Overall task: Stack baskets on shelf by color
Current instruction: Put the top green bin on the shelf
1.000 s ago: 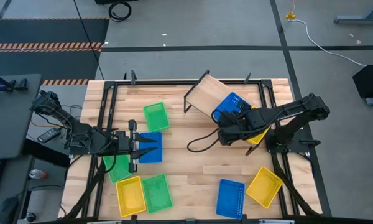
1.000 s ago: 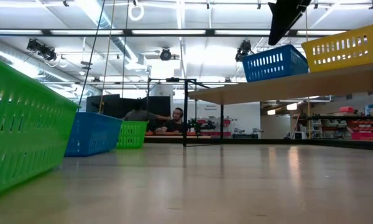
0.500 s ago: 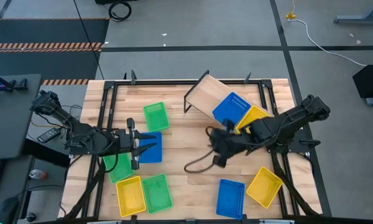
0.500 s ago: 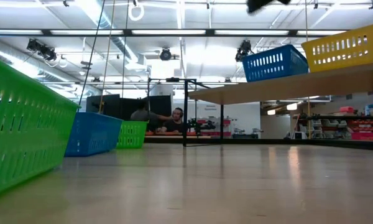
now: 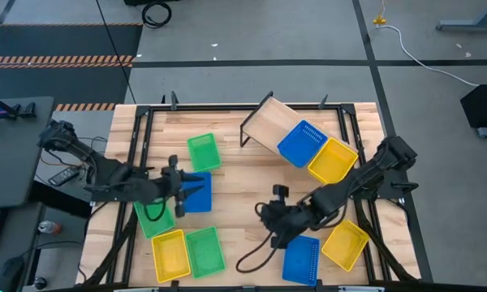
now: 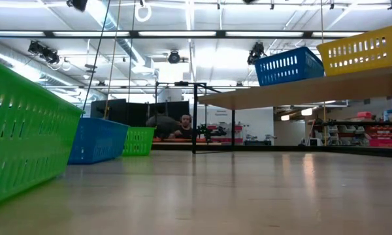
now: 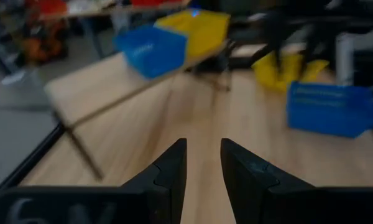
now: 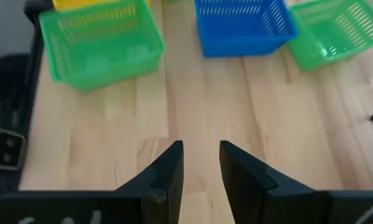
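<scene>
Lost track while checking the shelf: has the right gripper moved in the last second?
Yes. In the high view the right gripper has swung away from the shelf, toward the table's near edge, now beside the blue basket there, holding nothing.

Perforated plastic baskets (image 5: 302, 144) (glossy); pale matt wood shelf (image 5: 268, 123) and table (image 5: 243, 191).
</scene>
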Motion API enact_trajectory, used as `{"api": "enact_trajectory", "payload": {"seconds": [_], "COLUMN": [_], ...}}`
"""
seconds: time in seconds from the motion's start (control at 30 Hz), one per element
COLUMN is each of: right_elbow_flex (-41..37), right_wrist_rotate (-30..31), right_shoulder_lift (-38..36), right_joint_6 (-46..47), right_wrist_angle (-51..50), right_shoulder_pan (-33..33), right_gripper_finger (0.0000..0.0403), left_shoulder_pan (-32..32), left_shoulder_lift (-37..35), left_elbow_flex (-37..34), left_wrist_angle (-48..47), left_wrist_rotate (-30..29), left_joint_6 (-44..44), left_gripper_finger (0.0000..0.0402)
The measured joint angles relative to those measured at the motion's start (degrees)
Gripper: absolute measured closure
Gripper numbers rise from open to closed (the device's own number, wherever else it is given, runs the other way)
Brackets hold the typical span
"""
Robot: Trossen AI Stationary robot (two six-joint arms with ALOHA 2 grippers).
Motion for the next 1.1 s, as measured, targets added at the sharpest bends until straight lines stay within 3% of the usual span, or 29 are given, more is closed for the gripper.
{"api": "enact_trajectory", "payload": {"seconds": [0.2,0.37,0.5,0.6,0.73,0.93,1.1], "right_elbow_flex": [0.0,0.0,0.0,0.0,0.0,0.0,0.0], "right_wrist_rotate": [-0.2,-1.7,-1.9,-0.6,1.7,1.8,3.5], "right_shoulder_lift": [5.2,10.2,12.3,12.4,12.4,12.4,12.4], "right_joint_6": [-0.3,-4.0,-6.5,-8.6,-12.2,-15.5,-15.8], "right_wrist_angle": [0.2,0.3,-0.4,-0.3,0.2,-1.1,-3.9], "right_shoulder_pan": [0.1,1.1,1.2,1.2,1.3,1.3,0.9], "right_gripper_finger": [0.0293,0.0292,0.0293,0.0292,0.0293,0.0293,0.0293], "left_shoulder_pan": [7.9,14.0,19.6,23.9,28.8,34.3,39.3], "left_shoulder_lift": [3.2,9.1,13.3,15.9,19.5,26.2,32.6], "left_elbow_flex": [0.0,0.0,0.0,0.6,5.5,13.4,16.0], "left_wrist_angle": [-8.0,-4.5,-2.9,-9.4,-20.3,-24.6,-28.8], "left_wrist_rotate": [6.2,6.1,10.6,16.9,20.3,28.3,33.7], "left_joint_6": [-6.7,-0.6,-2.8,-5.6,-8.0,-5.1,-3.8], "left_gripper_finger": [0.0296,0.0296,0.0292,0.0277,0.0241,0.0196,0.0183]}}
